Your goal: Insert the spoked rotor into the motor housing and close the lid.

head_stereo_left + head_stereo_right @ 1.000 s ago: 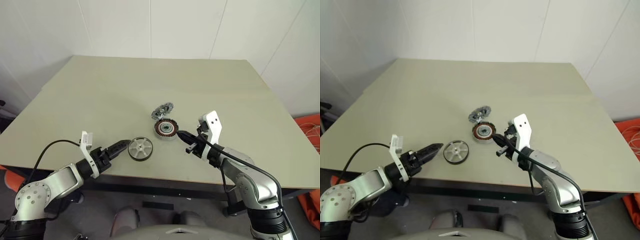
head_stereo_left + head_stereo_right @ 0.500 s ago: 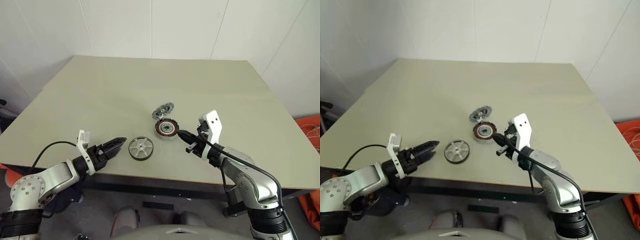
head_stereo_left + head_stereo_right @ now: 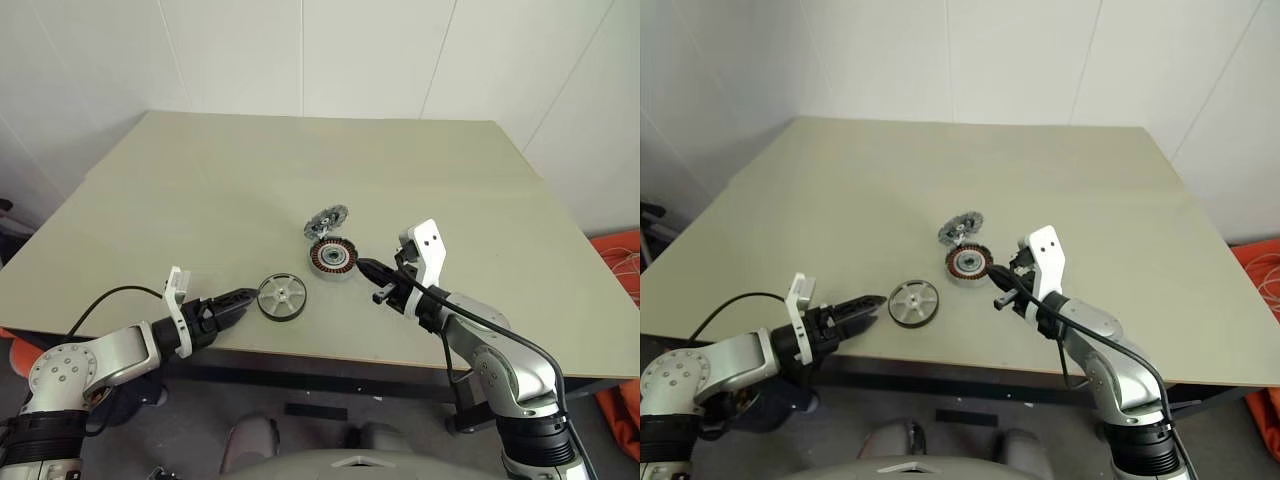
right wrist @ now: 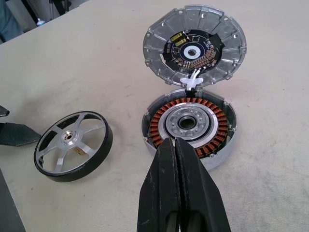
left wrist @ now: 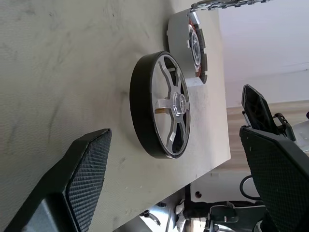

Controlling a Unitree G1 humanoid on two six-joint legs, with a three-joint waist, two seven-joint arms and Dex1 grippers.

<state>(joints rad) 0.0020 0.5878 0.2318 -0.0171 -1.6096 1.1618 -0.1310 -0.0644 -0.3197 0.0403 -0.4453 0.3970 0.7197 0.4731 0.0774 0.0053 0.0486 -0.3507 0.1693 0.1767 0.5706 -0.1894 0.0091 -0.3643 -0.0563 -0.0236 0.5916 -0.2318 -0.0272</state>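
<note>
Centrally, low in the left eye view, the spoked rotor (image 3: 281,297) lies flat on the table (image 3: 200,200), dark rim around silvery spokes, unheld. Just left, the left gripper (image 3: 240,300) holds its jaws wide and empty, seemingly lined up to grasp it. Up right, the copper-wound motor housing (image 3: 332,257) sits open, lid (image 3: 325,219) tilted behind; the right gripper (image 3: 366,269), shut and empty, rests beside it.

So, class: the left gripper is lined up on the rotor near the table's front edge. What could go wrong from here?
1. The spoked rotor lies flat near the table edge; the open left gripper could nudge it off.
2. The right gripper, shut, rests by the motor housing and may shift it.
</note>
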